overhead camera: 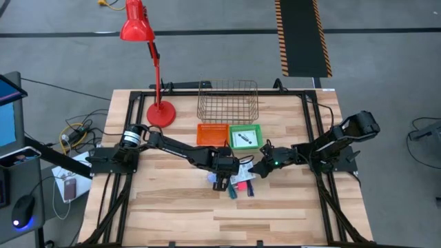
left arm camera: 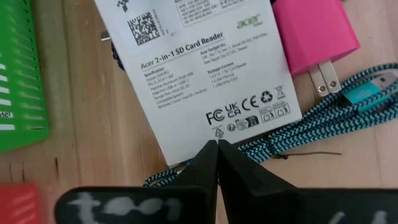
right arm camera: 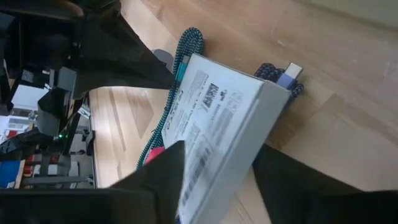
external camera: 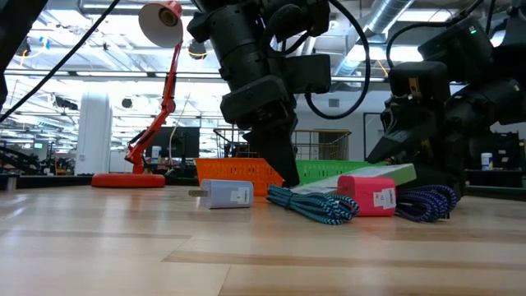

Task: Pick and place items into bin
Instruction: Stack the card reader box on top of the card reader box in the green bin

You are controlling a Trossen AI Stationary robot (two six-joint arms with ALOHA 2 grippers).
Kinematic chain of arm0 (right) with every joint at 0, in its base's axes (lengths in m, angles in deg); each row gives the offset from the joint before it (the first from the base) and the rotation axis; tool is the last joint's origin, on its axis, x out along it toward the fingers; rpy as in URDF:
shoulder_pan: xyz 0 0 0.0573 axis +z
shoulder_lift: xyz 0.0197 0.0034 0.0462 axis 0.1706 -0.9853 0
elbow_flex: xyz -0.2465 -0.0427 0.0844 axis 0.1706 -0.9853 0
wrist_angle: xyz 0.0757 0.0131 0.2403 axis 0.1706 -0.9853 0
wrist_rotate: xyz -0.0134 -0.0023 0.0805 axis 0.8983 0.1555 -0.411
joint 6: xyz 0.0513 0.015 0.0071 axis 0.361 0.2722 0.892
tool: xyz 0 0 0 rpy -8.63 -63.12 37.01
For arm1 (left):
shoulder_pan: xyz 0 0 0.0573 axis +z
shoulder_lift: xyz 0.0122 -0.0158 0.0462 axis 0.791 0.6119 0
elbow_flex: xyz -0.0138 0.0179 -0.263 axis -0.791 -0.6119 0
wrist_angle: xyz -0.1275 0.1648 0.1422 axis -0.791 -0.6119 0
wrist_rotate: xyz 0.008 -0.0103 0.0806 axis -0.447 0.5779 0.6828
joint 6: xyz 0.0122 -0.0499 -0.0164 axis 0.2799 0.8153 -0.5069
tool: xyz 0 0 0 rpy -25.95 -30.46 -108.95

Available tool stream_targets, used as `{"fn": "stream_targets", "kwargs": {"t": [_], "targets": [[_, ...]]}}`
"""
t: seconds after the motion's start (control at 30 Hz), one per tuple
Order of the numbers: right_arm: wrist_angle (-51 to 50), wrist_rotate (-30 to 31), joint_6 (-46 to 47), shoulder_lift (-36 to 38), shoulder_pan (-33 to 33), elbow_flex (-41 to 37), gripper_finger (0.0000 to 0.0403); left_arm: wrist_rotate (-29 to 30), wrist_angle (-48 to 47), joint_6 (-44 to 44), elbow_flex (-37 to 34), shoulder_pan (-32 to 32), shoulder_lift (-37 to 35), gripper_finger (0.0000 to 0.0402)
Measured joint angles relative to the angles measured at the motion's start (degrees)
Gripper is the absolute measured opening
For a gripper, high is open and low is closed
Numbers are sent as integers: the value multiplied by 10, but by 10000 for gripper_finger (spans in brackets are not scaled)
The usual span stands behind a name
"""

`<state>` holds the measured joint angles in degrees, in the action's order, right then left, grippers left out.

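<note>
plank wood table; right end effector clamps flat printed white box.

You see the desk evenly lit from overhead, with only soft shadows under the arms. At table height, bright ceiling strip lights glare behind near-silhouette arms, and the foreground wood is blurred. In the left wrist picture the white SD card reader box prints sharp; the dark fingers stay soft and underexposed.
</note>
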<state>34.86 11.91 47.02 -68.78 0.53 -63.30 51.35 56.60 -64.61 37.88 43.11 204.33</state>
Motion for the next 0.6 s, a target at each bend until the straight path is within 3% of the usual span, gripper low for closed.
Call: {"fn": "stream_targets", "kwargs": {"t": [0.27,0.6], "targets": [[-1,-4,4,0,-11,0,44,1,-1,0,0,0,-1,0],[-5,-12,4,1,-15,0,48,1,-1,1,0,0,-1,0]]}}
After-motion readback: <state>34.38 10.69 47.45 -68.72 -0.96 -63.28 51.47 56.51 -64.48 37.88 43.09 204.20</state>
